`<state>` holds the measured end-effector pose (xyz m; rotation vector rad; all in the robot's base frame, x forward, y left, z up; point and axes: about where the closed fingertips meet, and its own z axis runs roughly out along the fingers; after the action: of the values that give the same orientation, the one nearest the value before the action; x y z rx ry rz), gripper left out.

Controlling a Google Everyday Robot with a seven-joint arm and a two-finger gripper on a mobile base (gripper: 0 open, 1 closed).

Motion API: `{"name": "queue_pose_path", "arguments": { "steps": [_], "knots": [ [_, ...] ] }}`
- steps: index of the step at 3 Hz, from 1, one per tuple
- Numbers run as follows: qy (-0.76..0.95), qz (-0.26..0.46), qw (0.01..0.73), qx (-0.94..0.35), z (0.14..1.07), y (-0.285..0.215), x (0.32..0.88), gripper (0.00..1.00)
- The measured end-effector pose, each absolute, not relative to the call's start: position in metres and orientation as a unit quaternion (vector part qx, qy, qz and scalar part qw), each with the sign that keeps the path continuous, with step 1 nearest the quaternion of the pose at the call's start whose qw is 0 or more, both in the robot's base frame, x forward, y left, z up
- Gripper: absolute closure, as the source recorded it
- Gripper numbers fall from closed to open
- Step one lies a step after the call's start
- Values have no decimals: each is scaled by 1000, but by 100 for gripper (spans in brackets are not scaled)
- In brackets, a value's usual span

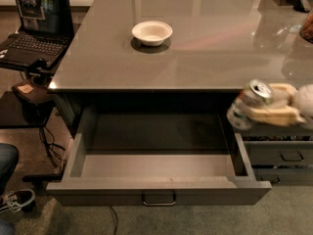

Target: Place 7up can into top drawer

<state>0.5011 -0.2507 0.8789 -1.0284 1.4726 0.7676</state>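
Nearest the camera is the front of the top drawer, pulled well out, with its small metal loop handle centred on the front panel. The drawer's grey floor is bare as far as I can see into it. At the lower left edge a shoe rests on the floor.

Just past the drawer's right wall, at about the height of the counter's front edge, is my gripper. It reaches in from the right, and its pale fingers are closed around the 7up can. I hold the can clear of any surface, tilted, with its silver top turned up toward the camera. It hangs over the drawer's right rear corner; I cannot tell whether it is inside the wall line or beside it. Below my arm sit the narrower drawers with dark handles.

Farther back, the grey counter carries a white bowl, well apart from the can. An open laptop sits off the counter's far left.
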Motion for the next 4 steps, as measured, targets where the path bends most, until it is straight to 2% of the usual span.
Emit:
{"name": "queue_pose_path", "arguments": {
  "steps": [1, 2, 3, 4],
  "knots": [
    [624, 330, 557, -437, 878, -257, 489, 100],
    [607, 320, 566, -457, 880, -236, 475, 100],
    [583, 301, 574, -490, 854, -188, 461, 100],
    [584, 301, 574, -489, 855, -189, 461, 100]
  ]
}}
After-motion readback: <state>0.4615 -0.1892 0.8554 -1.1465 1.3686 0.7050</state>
